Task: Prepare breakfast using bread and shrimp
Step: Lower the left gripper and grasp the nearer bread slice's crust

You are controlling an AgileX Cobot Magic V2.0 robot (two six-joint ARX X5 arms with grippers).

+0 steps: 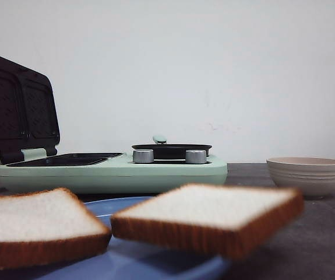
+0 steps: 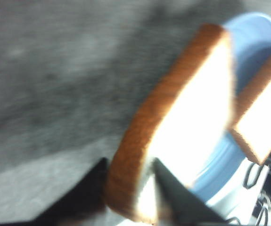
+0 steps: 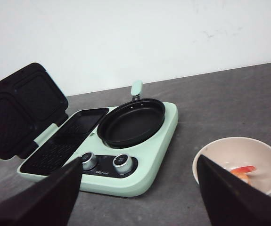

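Two slices of bread lie over a blue plate (image 1: 126, 256) at the front: one on the left (image 1: 36, 224), one on the right (image 1: 208, 219), which looks blurred. In the left wrist view my left gripper (image 2: 128, 188) is shut on the crust edge of one bread slice (image 2: 182, 122), with the other slice (image 2: 262, 113) beside it over the plate (image 2: 253, 42). An orange-red shrimp (image 3: 242, 172) lies in a cream bowl (image 3: 210, 150). My right gripper (image 3: 140, 197) is open above the table, with nothing between its fingers.
A mint-green sandwich maker (image 1: 115, 172) stands at the back left, its dark lid (image 1: 16, 108) raised. A black round pan (image 3: 133, 120) sits on its right half, above two silver knobs (image 3: 106, 161). The cream bowl (image 1: 307, 174) stands to its right.
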